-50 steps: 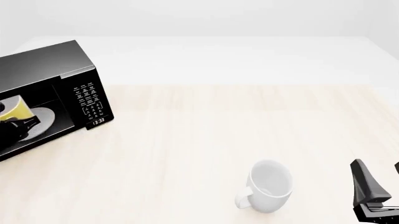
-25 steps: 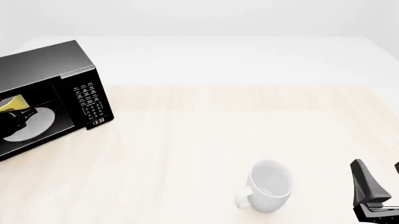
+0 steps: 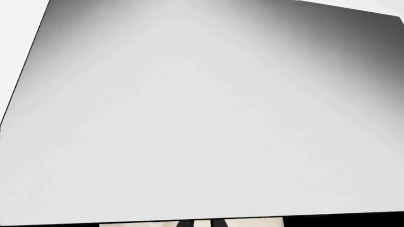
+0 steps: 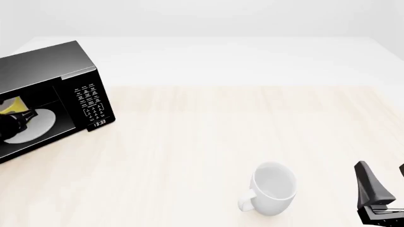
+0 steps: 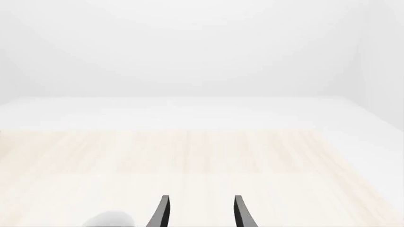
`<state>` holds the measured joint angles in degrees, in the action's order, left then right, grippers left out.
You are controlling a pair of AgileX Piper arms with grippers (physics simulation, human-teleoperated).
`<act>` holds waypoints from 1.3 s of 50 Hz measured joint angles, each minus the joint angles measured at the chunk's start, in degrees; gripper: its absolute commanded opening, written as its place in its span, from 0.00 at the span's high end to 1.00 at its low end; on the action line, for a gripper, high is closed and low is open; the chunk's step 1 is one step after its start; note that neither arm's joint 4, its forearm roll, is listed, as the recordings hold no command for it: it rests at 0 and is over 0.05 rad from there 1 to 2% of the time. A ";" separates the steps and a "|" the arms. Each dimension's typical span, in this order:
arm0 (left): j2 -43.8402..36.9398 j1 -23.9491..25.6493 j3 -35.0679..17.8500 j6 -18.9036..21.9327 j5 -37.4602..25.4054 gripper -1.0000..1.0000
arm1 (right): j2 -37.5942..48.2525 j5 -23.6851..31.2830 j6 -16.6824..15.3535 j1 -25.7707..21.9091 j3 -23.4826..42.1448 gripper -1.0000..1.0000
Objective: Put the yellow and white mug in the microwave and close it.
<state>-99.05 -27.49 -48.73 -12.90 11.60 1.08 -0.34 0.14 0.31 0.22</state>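
Far left, I see the microwave (image 4: 50,94) standing open, the yellow and white mug (image 4: 14,106) inside by its white turntable plate (image 4: 31,124); my left gripper (image 4: 7,125) is a dark shape beside it, its grip unreadable. A white mug (image 4: 273,189) lies near the front edge, right of centre. At right, my right gripper (image 5: 198,210) hangs parted, empty.
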 measured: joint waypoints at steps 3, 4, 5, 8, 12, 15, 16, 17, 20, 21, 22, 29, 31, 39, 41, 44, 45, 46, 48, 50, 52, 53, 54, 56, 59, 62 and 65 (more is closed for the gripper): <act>-0.68 -0.07 -0.16 0.02 0.12 1.00 | 0.02 -0.01 0.00 0.00 0.00 0.00; -0.93 -0.10 -0.21 0.02 0.16 1.00 | 0.03 -0.01 0.00 0.00 0.00 0.00; -1.17 -0.12 -0.26 0.02 0.19 1.00 | 0.03 -0.01 0.00 0.00 0.00 0.00; -1.83 -0.21 -0.42 0.03 0.26 1.00 | 0.04 -0.02 -0.01 0.00 0.00 0.00; -2.59 -0.33 -0.63 0.12 0.32 1.00 | 0.06 -0.03 -0.01 0.01 0.00 0.00; -3.04 -0.46 -0.73 0.22 0.36 1.00 | 0.07 -0.03 -0.01 0.01 0.00 0.00; -3.18 -0.52 -0.76 0.26 0.37 1.00 | 0.07 -0.03 -0.01 0.01 0.00 0.00; -3.32 -0.55 -0.80 0.28 0.38 1.00 | 0.07 -0.03 -0.01 0.01 0.00 0.00; -3.38 -0.60 -0.84 0.24 0.40 1.00 | 0.08 -0.04 -0.02 0.01 0.00 0.00; -3.38 -0.61 -0.82 0.24 0.41 1.00 | 0.08 -0.04 -0.02 0.01 0.00 0.00; -3.39 -0.62 -0.85 0.23 0.42 1.00 | 0.08 -0.04 -0.02 0.01 0.00 0.00; -3.62 -0.70 -0.96 0.43 0.38 0.00 | 0.10 -0.05 -0.02 0.01 0.00 0.00; -3.76 -0.81 -1.01 0.62 0.38 0.00 | 0.11 -0.05 -0.02 0.01 0.00 0.00; -3.94 -1.12 -1.06 1.30 0.46 0.00 | 0.12 -0.06 -0.03 0.01 0.00 0.00; -3.95 -1.17 -1.06 1.39 0.48 0.00 | 0.13 -0.06 -0.02 0.01 0.00 0.00; -3.93 -1.20 -1.03 1.49 0.49 0.00 | 0.13 -0.07 -0.02 0.01 0.00 0.00; -3.91 -1.20 -0.99 1.52 0.49 0.00 | 0.13 -0.07 -0.02 0.01 0.00 0.00; -3.87 -1.21 -0.96 1.56 0.49 0.00 | 0.14 -0.07 -0.02 0.01 0.00 0.00; -3.69 -1.25 -0.83 1.63 0.48 0.00 | 0.14 -0.07 -0.02 0.01 0.00 0.00; -3.44 -1.32 -0.65 1.72 0.49 0.00 | 0.15 -0.07 -0.02 0.01 0.00 0.00; -3.15 -1.56 -0.34 1.83 0.42 0.00 | 0.15 -0.08 -0.02 0.01 0.00 0.00; -2.99 -1.68 -0.17 1.87 0.40 0.00 | 0.15 -0.08 -0.02 0.02 0.00 0.00; -2.84 -1.78 0.00 1.92 0.37 0.00 | 0.15 -0.08 -0.02 0.02 0.00 0.00; -2.54 -1.95 0.33 1.98 0.29 0.00 | 0.16 -0.08 -0.02 0.02 0.00 0.00; -2.05 -2.10 0.82 2.06 0.15 0.00 | 0.16 -0.08 -0.02 0.02 -0.01 0.00; -1.45 -2.14 1.30 2.05 -0.01 0.00 | 0.17 -0.08 -0.02 0.02 -0.01 0.00; -0.82 -2.13 1.86 2.00 -0.11 0.00 | 0.17 -0.09 -0.02 0.02 -0.01 0.00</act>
<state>-99.87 -29.61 -46.87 -10.91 11.49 1.25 -0.42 0.12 0.34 0.22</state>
